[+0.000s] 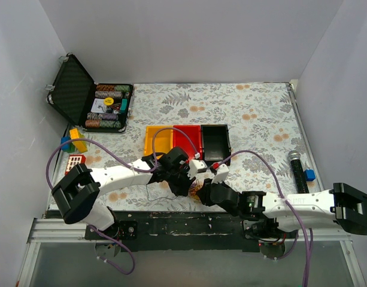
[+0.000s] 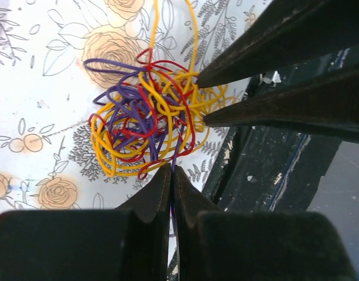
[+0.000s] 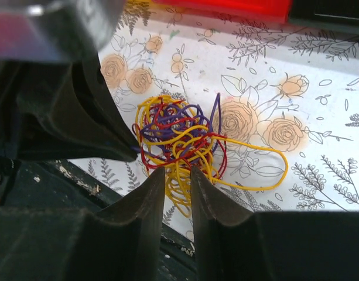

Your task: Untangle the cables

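Cables (image 2: pixel 145 117) reach right into the left gripper (image 2: pixel 171 173), whose jaws are pressed nearly together on one purple strand at the tangle's near edge. The right gripper (image 3: pixel 177 172) stands narrowly parted, with yellow loops running through the gap. Just ahead of both lies the ball on the flowered cloth (image 2: pixel 27 76): thin yellow, red and purple wires, densely looped. They look light, limp and slippery; slack outer loops seem better holds than the core.
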Available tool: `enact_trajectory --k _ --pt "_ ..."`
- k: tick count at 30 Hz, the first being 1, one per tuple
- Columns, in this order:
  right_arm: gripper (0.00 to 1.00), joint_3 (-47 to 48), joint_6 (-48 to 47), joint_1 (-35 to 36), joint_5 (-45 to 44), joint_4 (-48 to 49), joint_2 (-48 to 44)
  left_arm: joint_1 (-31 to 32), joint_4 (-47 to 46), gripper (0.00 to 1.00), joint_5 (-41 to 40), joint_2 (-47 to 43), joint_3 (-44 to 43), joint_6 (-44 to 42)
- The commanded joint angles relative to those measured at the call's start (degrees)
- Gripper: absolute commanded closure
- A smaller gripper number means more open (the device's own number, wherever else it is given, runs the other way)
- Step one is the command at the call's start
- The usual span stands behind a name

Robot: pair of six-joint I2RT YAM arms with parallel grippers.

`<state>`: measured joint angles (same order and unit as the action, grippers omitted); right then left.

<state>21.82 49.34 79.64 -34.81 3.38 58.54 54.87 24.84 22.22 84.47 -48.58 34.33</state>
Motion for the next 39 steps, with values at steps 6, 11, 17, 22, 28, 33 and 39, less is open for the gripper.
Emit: enact_trajectory --k 6,11,17,22,28,33,39 --pt "0.56 0.32 -0.65 0.26 -0.09 8.75 3.41 0.24 1.53 1.00 5.73 -3.08 -1.08 -0.14" --pt "0.61 1.20 0.40 0.26 0.09 7.26 5.88 0.24 1.44 1.00 5.73 -3.60 -0.73 0.21" --pt "0.94 -1.16 3.83 0.26 0.88 4.71 5.00 -0.46 2.58 1.00 4.07 -4.75 -1.25 -0.66" --pt "0.99 -4.33 7.34 0.87 0.71 0.15 0.27 -5.55 6.09 1.00 3.53 -8.34 -3.71 -3.64" --pt "0.99 -6.88 9.63 1.05 -1.05 -8.19 -7.47 -14.34 12.59 1.00 6.70 -12.92 -6.53 -9.27" --pt "0.99 -7.06 12.96 1.05 -2.54 -16.10 -10.73 -18.74 17.16 1.00 8.89 -15.99 -7.93 -13.66" --pt "0.99 -5.83 21.31 1.05 -5.09 -30.16 -13.45 -24.01 17.53 1.00 4.33 -18.89 -8.81 -16.30"
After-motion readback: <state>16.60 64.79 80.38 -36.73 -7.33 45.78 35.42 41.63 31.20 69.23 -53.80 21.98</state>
